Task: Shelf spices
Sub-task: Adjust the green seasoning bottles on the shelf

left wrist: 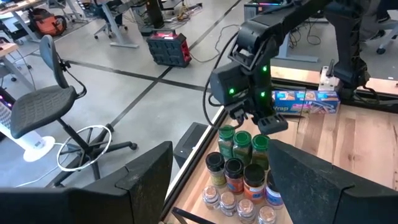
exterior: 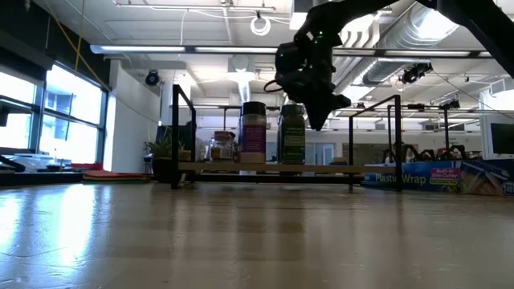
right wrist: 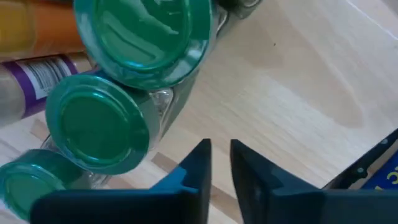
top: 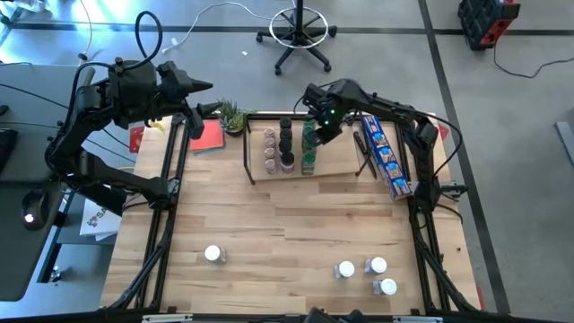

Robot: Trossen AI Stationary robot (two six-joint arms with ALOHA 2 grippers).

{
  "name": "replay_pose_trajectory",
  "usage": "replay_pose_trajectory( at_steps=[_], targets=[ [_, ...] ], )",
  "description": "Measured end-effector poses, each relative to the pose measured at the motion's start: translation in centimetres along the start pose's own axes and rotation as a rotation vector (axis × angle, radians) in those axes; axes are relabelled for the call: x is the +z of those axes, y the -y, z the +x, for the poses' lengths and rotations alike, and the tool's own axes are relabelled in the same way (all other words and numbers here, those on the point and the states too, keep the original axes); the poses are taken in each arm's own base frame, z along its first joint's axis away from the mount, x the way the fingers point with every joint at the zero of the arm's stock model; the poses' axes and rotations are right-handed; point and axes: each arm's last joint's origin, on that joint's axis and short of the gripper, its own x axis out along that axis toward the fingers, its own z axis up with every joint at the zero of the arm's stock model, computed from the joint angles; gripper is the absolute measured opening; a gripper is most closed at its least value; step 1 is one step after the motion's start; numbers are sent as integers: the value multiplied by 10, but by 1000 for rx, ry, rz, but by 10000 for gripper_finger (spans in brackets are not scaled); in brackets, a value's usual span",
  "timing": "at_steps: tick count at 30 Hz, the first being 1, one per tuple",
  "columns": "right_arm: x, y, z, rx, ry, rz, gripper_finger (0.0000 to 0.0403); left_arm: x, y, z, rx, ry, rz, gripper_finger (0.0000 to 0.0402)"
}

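The light-wood shelf (top: 336,161) stands at the table's far side and carries three rows of spice jars: clear-lidded (top: 269,148), black-lidded (top: 286,144) and green-lidded (top: 309,152). My right gripper (top: 319,127) points down just right of the green-lidded jars (right wrist: 96,127), over bare shelf board (right wrist: 298,81). Its fingers (right wrist: 200,163) are nearly together with nothing between them. Several white-lidded jars (top: 377,266) and one more (top: 213,254) stand upright on the table near its front. My left gripper (top: 199,97) hangs open, high over the table's far left corner.
A long blue packet (top: 386,152) lies along the shelf's right end. A small green plant (top: 231,115) and a red flat square (top: 208,136) sit left of the shelf. The shelf's black frame (exterior: 175,132) rises at its ends. Bare tabletop (top: 287,233) lies between shelf and front jars.
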Motion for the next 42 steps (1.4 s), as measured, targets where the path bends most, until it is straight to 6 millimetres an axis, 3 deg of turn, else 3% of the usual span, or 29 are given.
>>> replay_pose_trajectory(
  at_steps=[9,28,34,42],
  targets=[
    [1,-2,0,68,-9,4,4,0,0,0,0,0,0,259],
    [2,-11,0,204,-20,-11,3,0,0,0,0,0,0,259],
    [2,-9,-1,172,-7,13,3,0,0,0,0,0,0,259],
    [-21,-5,-36,47,70,-11,3,0,0,0,0,0,0,259]
  ],
)
